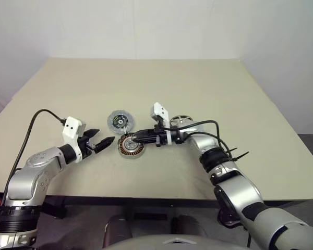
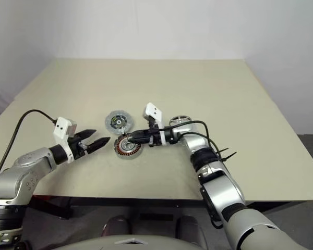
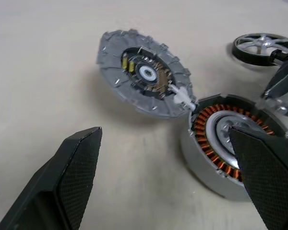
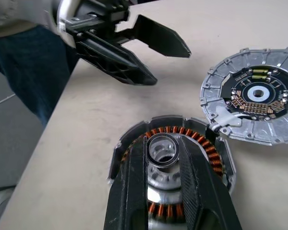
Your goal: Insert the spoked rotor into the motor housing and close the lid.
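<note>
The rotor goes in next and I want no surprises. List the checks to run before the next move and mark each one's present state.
1. Motor housing centre free for the rotor: not ok. The right gripper is over it, its fingers closed on the thin metal ring.
2. Ring seated on the silver centre: cannot tell.
3. Spoked rotor free to pick up: ok. It lies on the table beyond the right arm, untouched.
4. Lid off the housing: ok. It lies beside the housing, inner face up.
5. Left gripper free: ok. Its fingers are open and empty, beside the housing.
</note>
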{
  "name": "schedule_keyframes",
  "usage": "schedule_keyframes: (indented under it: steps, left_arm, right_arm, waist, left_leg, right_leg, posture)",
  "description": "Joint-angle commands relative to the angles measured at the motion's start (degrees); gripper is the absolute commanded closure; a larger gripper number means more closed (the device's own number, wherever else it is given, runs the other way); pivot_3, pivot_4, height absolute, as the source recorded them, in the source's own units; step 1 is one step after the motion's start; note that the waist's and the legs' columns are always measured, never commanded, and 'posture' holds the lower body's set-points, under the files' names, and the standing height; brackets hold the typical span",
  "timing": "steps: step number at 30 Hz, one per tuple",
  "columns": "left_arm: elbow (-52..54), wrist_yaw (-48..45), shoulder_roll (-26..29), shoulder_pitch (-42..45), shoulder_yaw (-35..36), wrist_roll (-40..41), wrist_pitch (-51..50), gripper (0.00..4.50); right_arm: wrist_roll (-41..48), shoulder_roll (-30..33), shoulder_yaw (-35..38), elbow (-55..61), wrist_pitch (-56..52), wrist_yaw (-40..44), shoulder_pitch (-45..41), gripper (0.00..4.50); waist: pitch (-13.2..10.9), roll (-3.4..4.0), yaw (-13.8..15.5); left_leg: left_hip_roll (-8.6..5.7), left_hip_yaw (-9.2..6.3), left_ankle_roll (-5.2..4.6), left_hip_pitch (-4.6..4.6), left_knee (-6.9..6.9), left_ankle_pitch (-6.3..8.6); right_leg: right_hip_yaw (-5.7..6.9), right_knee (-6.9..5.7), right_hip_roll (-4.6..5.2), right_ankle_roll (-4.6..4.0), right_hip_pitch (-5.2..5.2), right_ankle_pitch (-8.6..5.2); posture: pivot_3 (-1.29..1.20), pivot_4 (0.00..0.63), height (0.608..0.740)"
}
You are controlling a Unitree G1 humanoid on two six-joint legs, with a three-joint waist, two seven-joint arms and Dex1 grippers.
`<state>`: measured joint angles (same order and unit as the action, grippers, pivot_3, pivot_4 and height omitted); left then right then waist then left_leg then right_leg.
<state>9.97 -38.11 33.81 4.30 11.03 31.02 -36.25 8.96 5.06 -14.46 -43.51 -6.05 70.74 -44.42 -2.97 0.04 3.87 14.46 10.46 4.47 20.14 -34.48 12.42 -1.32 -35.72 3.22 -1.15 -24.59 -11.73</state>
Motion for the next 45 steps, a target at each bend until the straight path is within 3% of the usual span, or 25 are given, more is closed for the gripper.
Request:
schedule_keyframes:
  steps: [1,12,34,45]
  left_arm:
    - [2.51,0.46,0.62,0.09,1.27,-0.03,0.34,0.0]
    - [3.42,1.29,0.36,-0.18,1.21,0.34,0.23,0.0]
    - [2.12,0.98,0.17,0.9,0.79,-0.05,0.8,0.0]
    - [1.94,0.93,0.19,0.94,0.79,-0.11,0.83,0.0]
  right_arm:
    - [-1.03,-1.61,0.31,-2.66,2.11,-1.29,-2.49,3.89]
    - [-3.17,-2.97,1.21,-8.96,5.0,-2.99,-3.34,3.89]
    - [-3.12,-1.0,1.09,-5.8,5.07,1.86,-1.78,3.89]
    - [-4.23,-1.74,1.6,-6.73,8.61,-1.13,-2.67,3.89]
  waist:
    - [0.0,0.0,0.06]
    - [0.0,0.0,0.02]
    - [0.0,0.0,0.04]
    - [0.0,0.0,0.03]
  left_leg:
    - [0.0,-0.06,0.02,0.03,0.01,-0.02]
    - [0.03,-0.34,0.17,0.0,0.03,-0.1]
    - [0.05,-0.38,0.17,-0.03,0.03,-0.11]
    - [0.05,-0.39,0.17,-0.03,0.04,-0.12]
  right_leg:
    - [0.02,0.0,0.0,-0.03,0.01,-0.02]
    - [0.28,-0.02,0.01,-0.09,0.2,-0.05]
    - [0.35,-0.02,0.01,-0.11,0.27,-0.06]
    - [0.36,-0.01,0.01,-0.11,0.28,-0.06]
  posture:
    - [0.0,0.0,0.74]
    - [0.0,0.0,0.74]
    - [0.0,0.0,0.74]
    - [0.0,0.0,0.74]
